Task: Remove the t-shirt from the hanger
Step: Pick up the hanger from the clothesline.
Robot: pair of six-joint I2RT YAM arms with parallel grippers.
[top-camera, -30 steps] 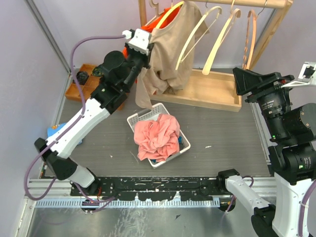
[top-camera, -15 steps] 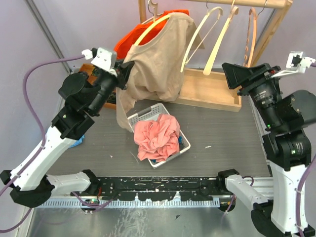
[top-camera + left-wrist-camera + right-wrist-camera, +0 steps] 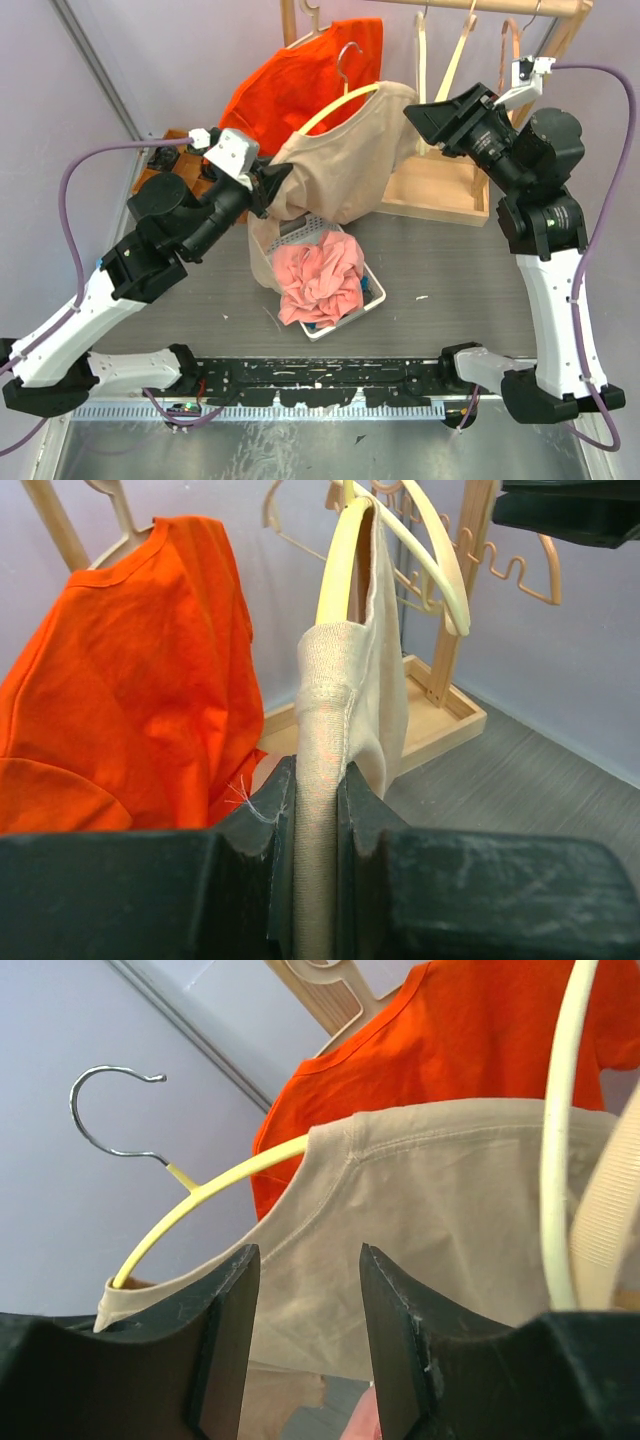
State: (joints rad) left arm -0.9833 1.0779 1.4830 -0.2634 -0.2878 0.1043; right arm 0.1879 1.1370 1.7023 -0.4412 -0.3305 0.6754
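Left wrist view: L gripper (image 3: 318, 780) pinching beige t-shirt (image 3: 352, 670) edge; shirt on yellow hanger (image 3: 195, 1198), off rail, stretched between arms; R gripper (image 3: 305, 1257) jaws spread beside shirt shoulder, not gripping.

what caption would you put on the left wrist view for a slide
Left gripper pinches the beige t-shirt, yellow hanger inside it, orange shirt hanging beside it.

An orange shirt (image 3: 285, 90) hangs behind a white basket (image 3: 350, 316) holding pink cloth (image 3: 318, 278).
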